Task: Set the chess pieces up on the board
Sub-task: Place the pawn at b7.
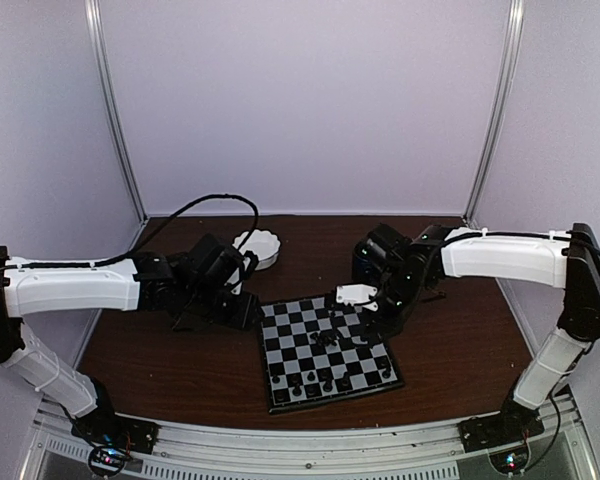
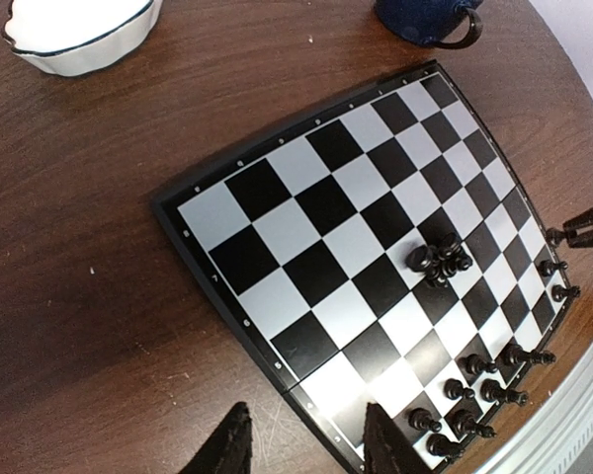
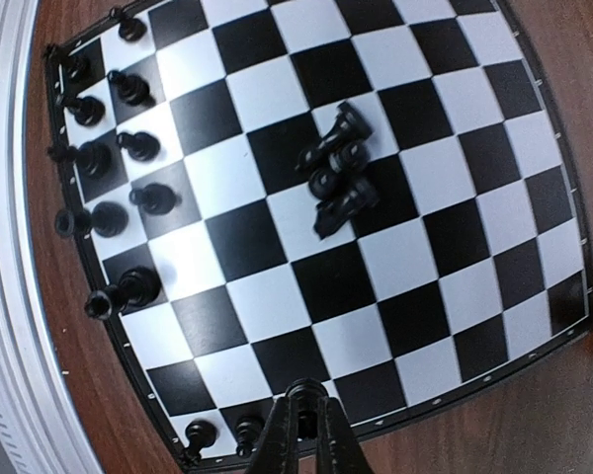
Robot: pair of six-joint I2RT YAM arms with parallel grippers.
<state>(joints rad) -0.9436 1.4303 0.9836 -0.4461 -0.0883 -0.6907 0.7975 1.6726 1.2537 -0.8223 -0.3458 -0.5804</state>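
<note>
The board [image 1: 280, 330] lies on the brown table, black and white checks with a dark border. Several black chess pieces [image 3: 119, 148] stand in two rows along its near edge. A small heap of pieces [image 3: 336, 168] lies tumbled at the board's middle, and it also shows in the left wrist view [image 2: 440, 259]. My right gripper [image 3: 305, 407] is shut on one black piece [image 3: 304, 389] and holds it above the board's right edge squares. My left gripper [image 2: 304, 420] is open and empty, hovering over the board's left edge [image 2: 208, 272].
A white scalloped bowl [image 2: 79, 30] stands behind the board at the left [image 1: 258, 247]. A dark blue mug [image 2: 425, 20] stands behind the board's far corner. A metal rail runs along the table's near edge [image 3: 10, 247].
</note>
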